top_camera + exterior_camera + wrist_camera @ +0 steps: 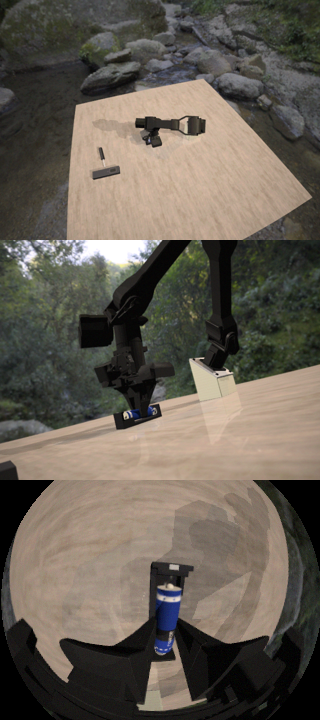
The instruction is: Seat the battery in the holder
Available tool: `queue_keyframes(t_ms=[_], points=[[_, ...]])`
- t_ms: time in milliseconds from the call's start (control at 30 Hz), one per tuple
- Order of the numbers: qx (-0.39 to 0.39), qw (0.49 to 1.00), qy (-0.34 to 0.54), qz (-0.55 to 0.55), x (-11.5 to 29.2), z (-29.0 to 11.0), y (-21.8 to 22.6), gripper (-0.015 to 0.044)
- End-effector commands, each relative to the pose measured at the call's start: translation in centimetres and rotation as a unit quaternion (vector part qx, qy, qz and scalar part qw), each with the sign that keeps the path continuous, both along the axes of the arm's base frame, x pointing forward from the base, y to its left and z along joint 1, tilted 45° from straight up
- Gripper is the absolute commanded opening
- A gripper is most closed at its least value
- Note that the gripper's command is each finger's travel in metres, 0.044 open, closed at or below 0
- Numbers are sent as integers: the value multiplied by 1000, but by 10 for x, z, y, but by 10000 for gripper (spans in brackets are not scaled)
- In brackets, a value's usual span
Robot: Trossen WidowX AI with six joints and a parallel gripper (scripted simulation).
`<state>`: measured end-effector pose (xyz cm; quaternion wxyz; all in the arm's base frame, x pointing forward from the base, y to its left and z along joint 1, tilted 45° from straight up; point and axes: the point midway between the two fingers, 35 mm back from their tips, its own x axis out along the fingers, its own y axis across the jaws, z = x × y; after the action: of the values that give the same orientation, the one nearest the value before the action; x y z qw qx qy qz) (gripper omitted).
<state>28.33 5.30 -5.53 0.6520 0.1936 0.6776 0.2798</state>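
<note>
the pincer (139, 409) is clamped across the middle of the blue battery (134, 414), which lies directly beneath it in the black holder (124, 422) (a small, rigid, smooth cylinder, likely light and prone to roll, so mid-body is the sound hold).

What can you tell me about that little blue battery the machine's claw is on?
The small blue cylindrical battery has white bands and pale, metallic-looking end caps. It lies lengthwise, nearly level, inside the black open-topped holder on the wooden table. The black gripper is shut on its middle from above, fingers on either side. In the wrist view one end points toward the holder's far wall; whether it touches cannot be told.
</note>
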Motion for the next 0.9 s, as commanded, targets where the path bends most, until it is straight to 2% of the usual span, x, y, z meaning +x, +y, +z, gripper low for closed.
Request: queue_keyframes(t_ms=[0, 867], points=[[-1, 1000, 13, 10, -2, -1, 2, 65], [-6, 1000, 17, 16, 14, 0, 5, 65]])
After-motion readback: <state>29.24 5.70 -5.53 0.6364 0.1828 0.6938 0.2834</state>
